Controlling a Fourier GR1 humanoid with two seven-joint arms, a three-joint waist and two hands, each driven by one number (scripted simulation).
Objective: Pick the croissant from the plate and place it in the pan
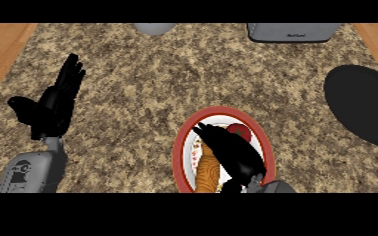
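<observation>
Speckled brown granite counter (148, 70) fills the view, with wooden strips at both far corners, a grey appliance (293, 32) at the far edge and a small grey object (154, 28) beside it. Under the right hand (235, 152) sits the red-rimmed plate (181, 145), and on it the croissant (208, 172), an orange-brown length showing just left of the fingers and partly hidden beneath them. The fingers reach forward over the plate, straight rather than curled, so they do not grip the pastry yet; whether they touch it cannot be told. A red item (238, 129) lies on the plate just right of the fingers. The left hand (53, 105) rests at the left, fingers straight and up. Well to the right of the fingers, at the view's edge, the black pan (356, 102) waits. The step in hand looks like the approach to grasp. Next the fingers would need to curl round the croissant, lift it, then carry it rightward to the pan.
</observation>
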